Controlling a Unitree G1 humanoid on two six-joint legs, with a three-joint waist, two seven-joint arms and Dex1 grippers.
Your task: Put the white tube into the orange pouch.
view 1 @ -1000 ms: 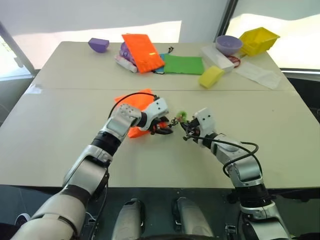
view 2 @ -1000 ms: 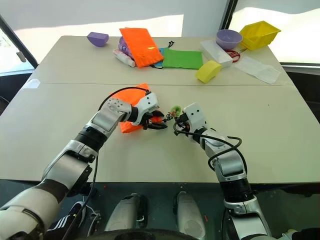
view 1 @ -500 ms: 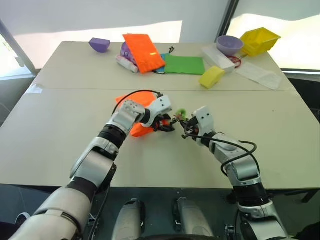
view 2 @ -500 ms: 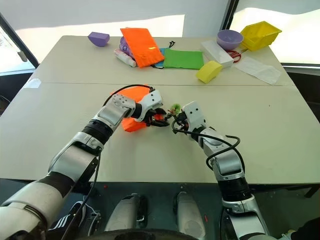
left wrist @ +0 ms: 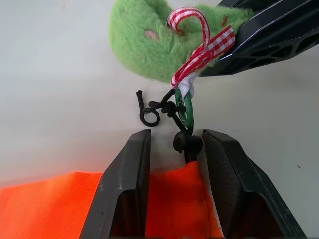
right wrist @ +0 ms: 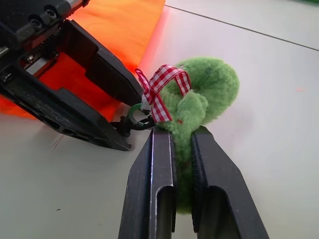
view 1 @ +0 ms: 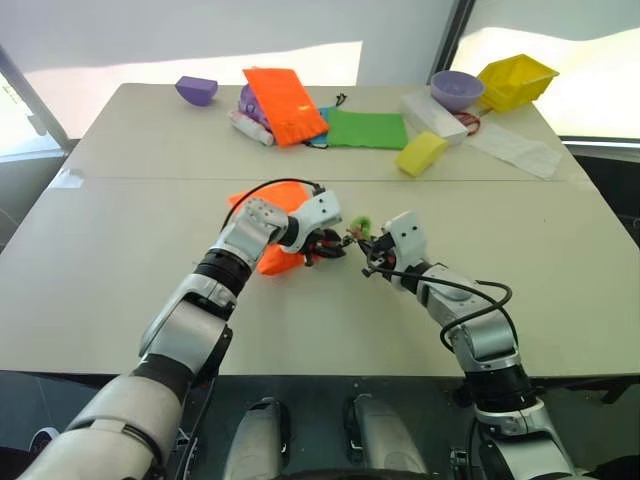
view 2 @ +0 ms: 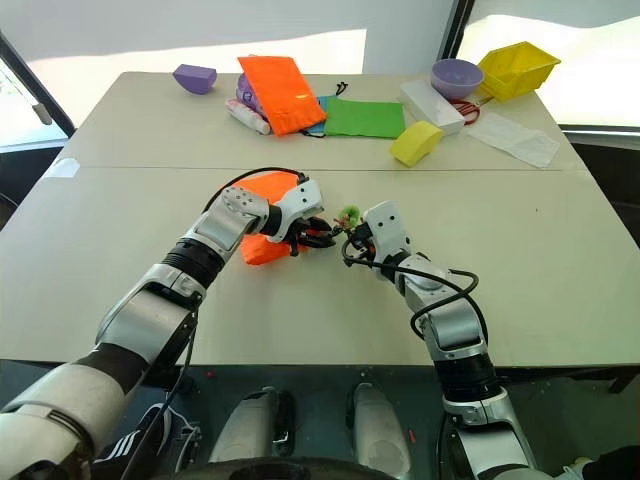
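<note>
Two beige tables (view 1: 120, 210) butted together carry everything, the far one strewn with a longer orange pouch (view 1: 285, 102), a green cloth (view 1: 368, 129), a yellow sponge (view 1: 422, 152), a yellow bin (view 1: 517, 80) and two purple bowls (view 1: 457, 89). Near the middle of the near table lies the orange pouch (view 2: 262, 218), flat and limp, its neck gathered toward the right. Left gripper (left wrist: 172, 149) straddles that gathered mouth, its black fingers (left wrist: 127, 184) partly closed around the orange fabric and the dark cord (left wrist: 182, 112) with its bead, though whether they truly pinch it I cannot tell. Right gripper (right wrist: 182, 144) is clenched on the green fuzzy tuft (right wrist: 204, 92), which wears a red checked ribbon (right wrist: 162, 92). I can make out the white tube on the far table. By my judgement the pouch is light, soft and floppy, so it wants holding at the rim fabric beside the cord; pulling tuft and fabric apart should slacken the drawstring. The tube, small and probably smooth, should be gripped across its body.
</note>
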